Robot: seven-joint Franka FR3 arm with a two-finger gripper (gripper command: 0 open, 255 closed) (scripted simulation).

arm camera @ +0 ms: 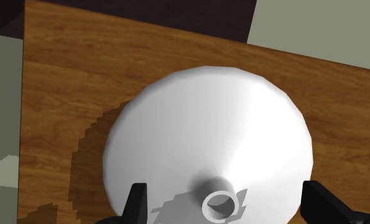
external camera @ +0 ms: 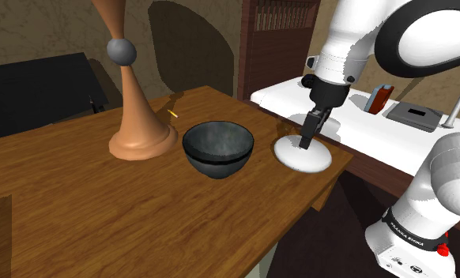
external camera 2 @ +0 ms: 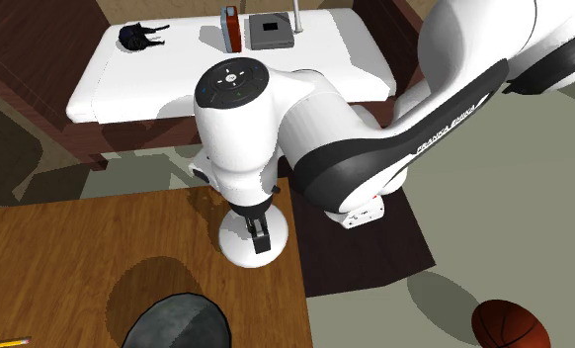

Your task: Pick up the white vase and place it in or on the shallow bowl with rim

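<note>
While the released jaws straddle the white vase [arm camera: 209, 127] without touching it, grasping seems the step in hand: clench squarely on its neck next.

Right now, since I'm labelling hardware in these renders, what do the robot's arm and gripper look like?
The arm is glossy white, built of rounded links with black joint bands; one band carries white FRANKA EMIKA lettering. A round dark cap with small button markings tops the wrist joint. The gripper is all black, with two slim, blocky fingers.
</note>
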